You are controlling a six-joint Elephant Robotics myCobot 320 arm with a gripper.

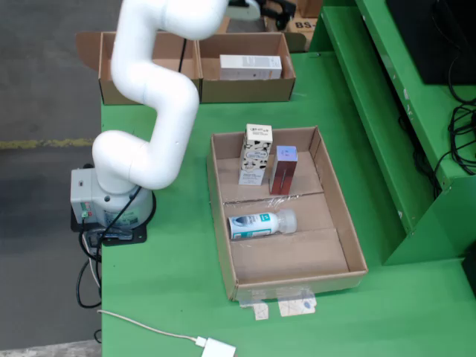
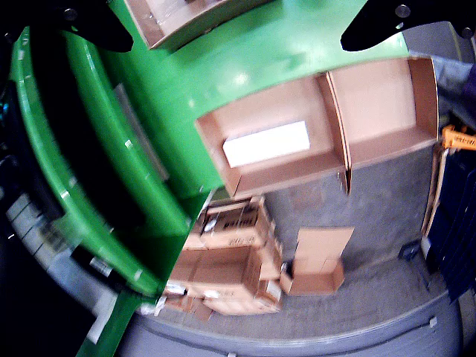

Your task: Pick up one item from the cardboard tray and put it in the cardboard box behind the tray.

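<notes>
The cardboard tray (image 1: 338,223) lies on the green table in the fixed view. It holds an upright cow-patterned carton (image 1: 255,152), an upright maroon box (image 1: 283,169) and a white bottle with a teal label (image 1: 260,223) lying on its side. Behind it stands a two-compartment cardboard box (image 1: 149,93) with a white carton (image 1: 251,67) in its right compartment. My gripper (image 1: 260,7) is at the top edge, above and behind that box. In the wrist view the gripper (image 2: 230,22) is open and empty, its black fingertips (image 2: 390,26) wide apart, above the box (image 2: 372,104) and white carton (image 2: 266,143).
A green rack (image 1: 387,111) rises along the table's right side. A white plug and cable (image 1: 216,348) lie at the front edge. Tape scraps (image 1: 286,305) lie in front of the tray. Stacked cardboard boxes (image 2: 230,260) stand on the floor beyond the table.
</notes>
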